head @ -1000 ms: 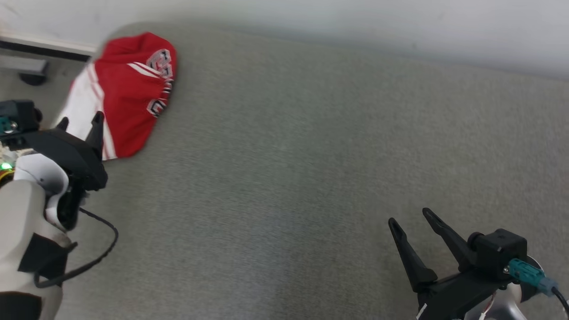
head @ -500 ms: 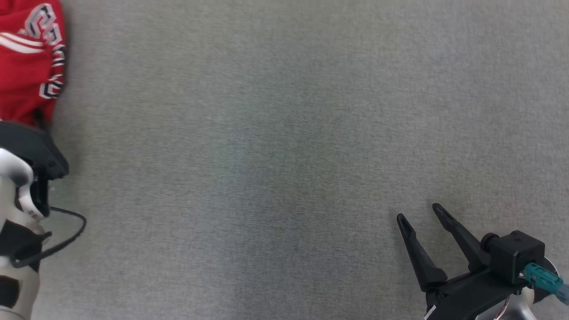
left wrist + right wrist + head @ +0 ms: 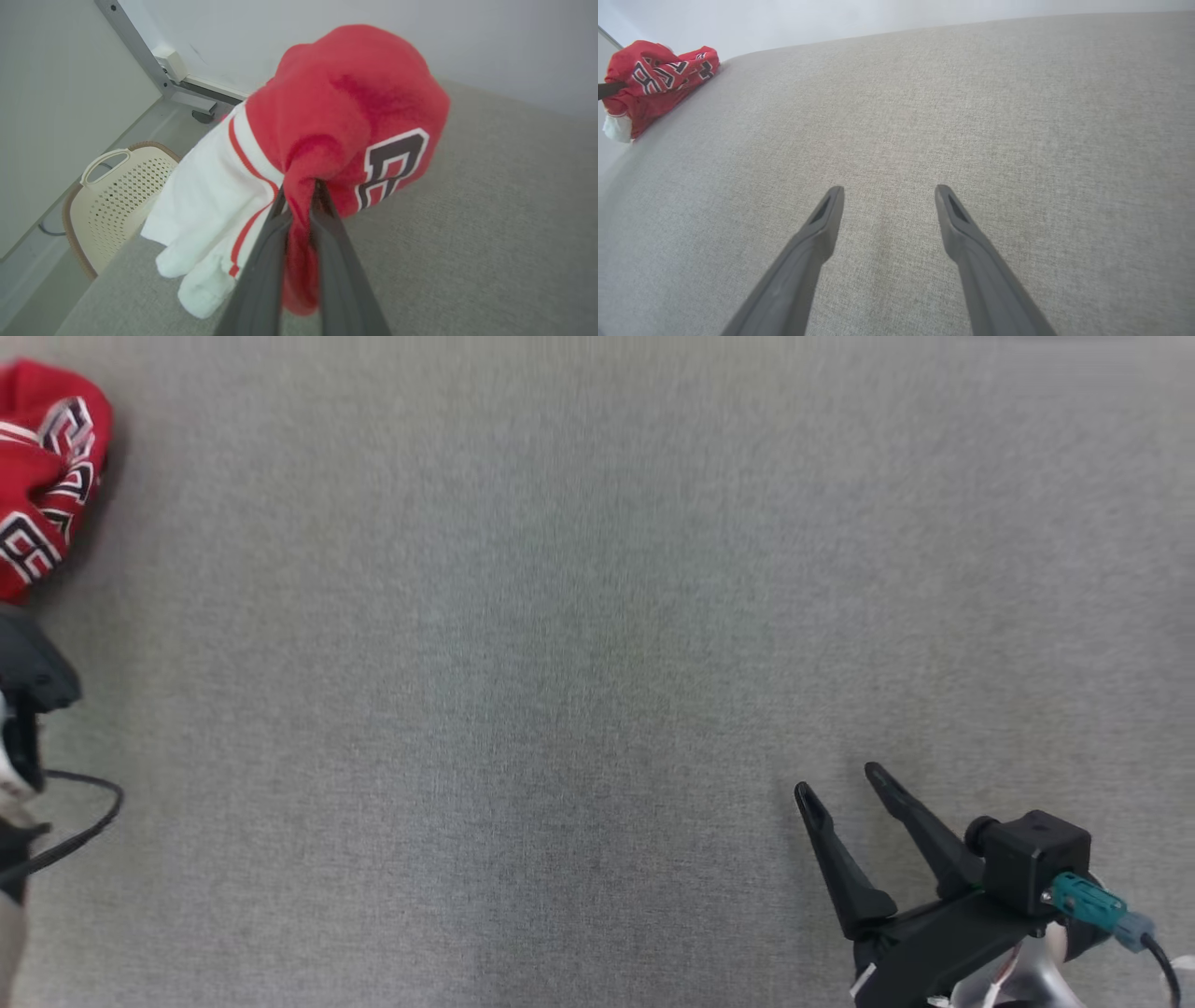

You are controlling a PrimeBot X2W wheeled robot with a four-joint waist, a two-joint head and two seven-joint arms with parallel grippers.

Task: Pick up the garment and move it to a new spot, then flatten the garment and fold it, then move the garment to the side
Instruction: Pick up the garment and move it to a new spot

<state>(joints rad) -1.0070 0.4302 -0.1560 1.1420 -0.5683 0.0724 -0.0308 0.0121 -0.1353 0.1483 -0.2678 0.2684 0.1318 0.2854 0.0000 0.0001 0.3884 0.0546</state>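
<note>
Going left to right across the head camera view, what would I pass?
red garment at the left edge → bare grey surface → right gripper, jaws open, at the lower right.

A: Free room, please.
B: Entry one: surface (image 3: 560, 663), grey, open across its middle and right; a gripper could pass anywhere there.
A: Obstacles?
B: Entry two: garment (image 3: 345, 107), bunched at the surface's left edge, pinched by the left gripper (image 3: 301, 189). Entry three: right gripper (image 3: 838, 779), low at the right, fingers apart over the surface. Entry four: basket (image 3: 126, 186) and frame (image 3: 134, 46) beyond the left edge; wall (image 3: 467, 37) behind.
</note>
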